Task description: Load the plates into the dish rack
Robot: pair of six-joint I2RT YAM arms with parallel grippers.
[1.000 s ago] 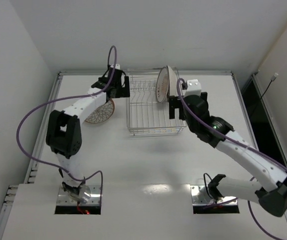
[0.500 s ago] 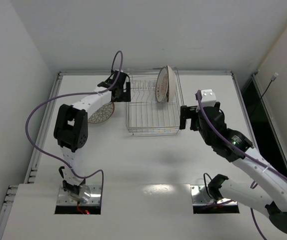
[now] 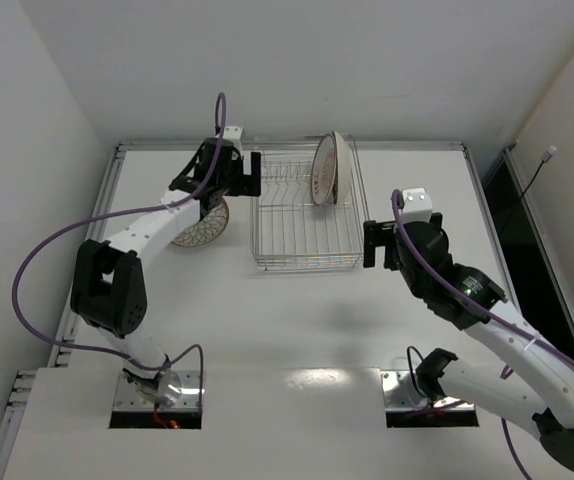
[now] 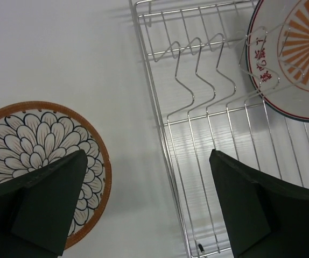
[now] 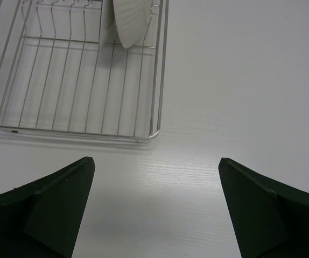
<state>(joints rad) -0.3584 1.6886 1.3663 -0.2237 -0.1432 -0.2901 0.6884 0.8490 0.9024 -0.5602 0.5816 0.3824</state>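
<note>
Right gripper (image 3: 368,245) backed away from the dish rack (image 3: 305,265), jaws wide and empty; left gripper (image 3: 250,178), also spread, hovers near the brown-rimmed plate (image 3: 203,229).

Toward 12 o'clock on the white flat table (image 3: 297,320): silver wire-grid dish rack (image 3: 302,225). On edge in the rack's 1 o'clock corner, among the upright tines: white-rimmed round ceramic plate (image 3: 324,170). Flat on the table at the rack's 9 o'clock, near but apart: brown-rimmed petal-patterned round ceramic plate (image 3: 202,228).
</note>
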